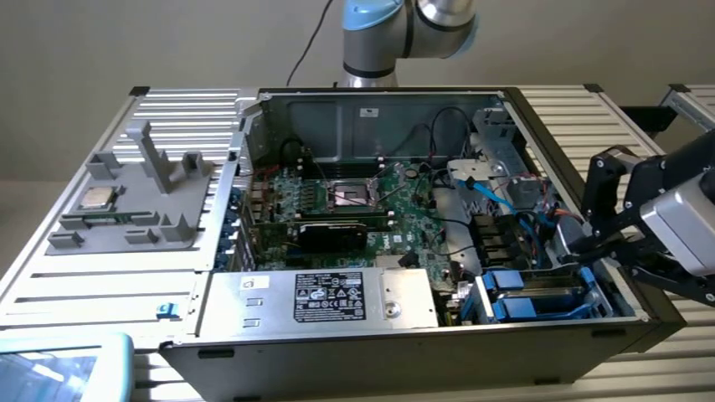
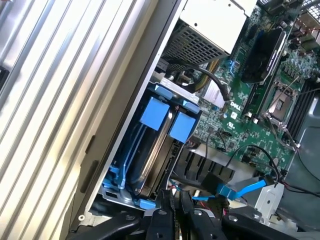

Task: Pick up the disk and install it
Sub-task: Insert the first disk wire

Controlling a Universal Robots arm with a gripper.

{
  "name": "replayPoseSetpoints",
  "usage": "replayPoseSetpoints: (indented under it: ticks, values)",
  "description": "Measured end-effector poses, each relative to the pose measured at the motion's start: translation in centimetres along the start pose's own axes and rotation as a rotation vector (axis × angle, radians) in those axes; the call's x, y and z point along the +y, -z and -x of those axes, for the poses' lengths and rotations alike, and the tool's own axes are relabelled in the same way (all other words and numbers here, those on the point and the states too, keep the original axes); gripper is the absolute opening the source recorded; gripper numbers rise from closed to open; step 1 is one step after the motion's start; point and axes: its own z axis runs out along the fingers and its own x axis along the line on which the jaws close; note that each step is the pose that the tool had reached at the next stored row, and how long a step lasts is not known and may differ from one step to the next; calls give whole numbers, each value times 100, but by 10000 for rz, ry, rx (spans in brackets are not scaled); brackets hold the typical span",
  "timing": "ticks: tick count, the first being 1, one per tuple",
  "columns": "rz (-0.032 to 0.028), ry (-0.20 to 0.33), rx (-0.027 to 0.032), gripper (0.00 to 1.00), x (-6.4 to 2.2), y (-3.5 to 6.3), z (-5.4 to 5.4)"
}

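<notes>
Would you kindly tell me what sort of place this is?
Probably a robotics lab bench for computer assembly: an open desktop computer case lies on a slatted metal table, its motherboard exposed, with a robot arm above.

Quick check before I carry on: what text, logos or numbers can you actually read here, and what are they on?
"DELL": white print on the green motherboard.
Black label on the silver power supply: lines of print and marks, too small to read.
White sticker on the case's back wall: too small to read.
Nothing else is legible.
</notes>
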Motion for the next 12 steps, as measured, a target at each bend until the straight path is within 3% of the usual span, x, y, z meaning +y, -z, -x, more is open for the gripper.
replayPoseSetpoints:
  ticks: [6, 9, 12]
  values:
    - [51, 15, 390, 16, -44, 69, 111]
    - [85, 22, 616, 16, -64, 89, 162]
    - [72, 28, 642, 16, -65, 89, 163]
